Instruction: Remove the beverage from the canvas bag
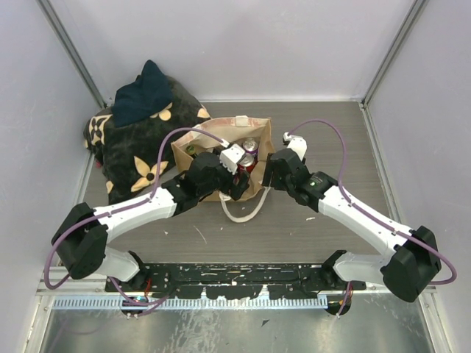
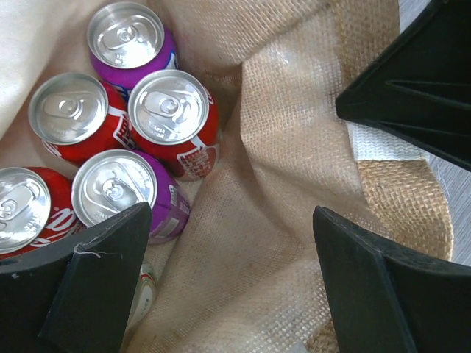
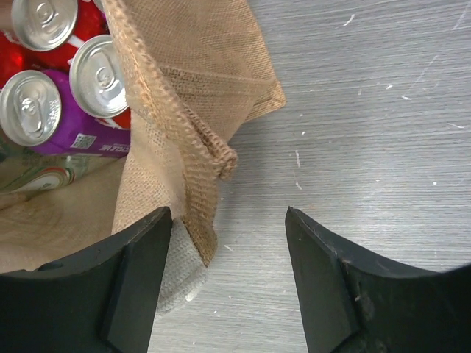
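When scanned from the left, opens with a black flowered cushion (image 1: 132,165) under a dark blue cloth (image 1: 143,92), just beside the bag (image 1: 261,140) and no part of the job.

Next, left pincer (image 2: 232,243): spread wide, gripping nothing, poised at the bag's mouth over folded fabric, cans (image 2: 70,110) beside and partly under one finger. Upright and packed shoulder to shoulder down there: three red, two purple, plus a green and white container (image 2: 143,290) lying lower, too hidden to name. None lifted out yet.

Likely handling: thin metal walls, stiff enough for a firm pinch yet easy to dent; smooth painted sides, so slippery; probably full and fairly heavy. Best taken across the body from above, just under the top rim. Easiest pick: red can (image 2: 173,118) bordering bare fabric on one side, with room there for a finger; hardly any gap between the others. Soft, floppy cloth all round, apt to sag inward, snag a finger or ride up with the can.

Further right, right pincer (image 3: 224,250): parted, clamping nothing, well above the desk (image 3: 368,110) at the bag's outer corner, rim and cream handle (image 3: 180,283) against the finger nearer the bag. Worth pinching that rim to pin the bag down.
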Tool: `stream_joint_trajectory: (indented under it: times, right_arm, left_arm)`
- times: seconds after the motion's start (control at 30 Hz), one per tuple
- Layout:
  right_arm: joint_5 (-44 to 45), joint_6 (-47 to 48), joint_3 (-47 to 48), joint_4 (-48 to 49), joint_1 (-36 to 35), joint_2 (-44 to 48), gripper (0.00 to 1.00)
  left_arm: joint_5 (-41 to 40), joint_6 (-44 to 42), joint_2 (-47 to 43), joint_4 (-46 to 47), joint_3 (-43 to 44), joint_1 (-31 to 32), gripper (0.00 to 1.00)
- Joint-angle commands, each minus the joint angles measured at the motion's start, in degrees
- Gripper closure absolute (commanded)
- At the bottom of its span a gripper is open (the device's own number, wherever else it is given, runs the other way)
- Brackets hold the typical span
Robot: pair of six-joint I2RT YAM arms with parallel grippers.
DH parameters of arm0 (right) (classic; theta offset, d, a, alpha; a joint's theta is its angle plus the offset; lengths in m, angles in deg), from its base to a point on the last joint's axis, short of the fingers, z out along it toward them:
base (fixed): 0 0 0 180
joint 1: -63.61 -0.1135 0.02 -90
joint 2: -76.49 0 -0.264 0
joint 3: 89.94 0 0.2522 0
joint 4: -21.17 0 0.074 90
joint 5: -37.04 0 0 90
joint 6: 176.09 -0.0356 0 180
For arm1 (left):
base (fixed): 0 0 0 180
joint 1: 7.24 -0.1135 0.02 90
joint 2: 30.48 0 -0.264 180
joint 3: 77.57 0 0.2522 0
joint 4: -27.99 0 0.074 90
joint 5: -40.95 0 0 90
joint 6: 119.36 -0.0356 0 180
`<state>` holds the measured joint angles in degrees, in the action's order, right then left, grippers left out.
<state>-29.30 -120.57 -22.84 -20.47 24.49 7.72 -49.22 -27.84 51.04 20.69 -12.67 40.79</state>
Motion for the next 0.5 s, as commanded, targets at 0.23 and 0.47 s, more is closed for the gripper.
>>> stream_joint_trajectory:
  times: [0.23,0.47]
  right_arm:
    - [-15.43,-2.44,-0.01,6.27,-0.39,4.46,0.29]
    - [-21.38,-2.95,-1.76,7.4,-0.4,1.94,0.29]
  left_arm:
    - [-5.61,-1.28,1.27,1.35,-4.01,2.42,0.02]
    - [-7.48,-0.45,1.39,1.84,-3.94,2.52,0.02]
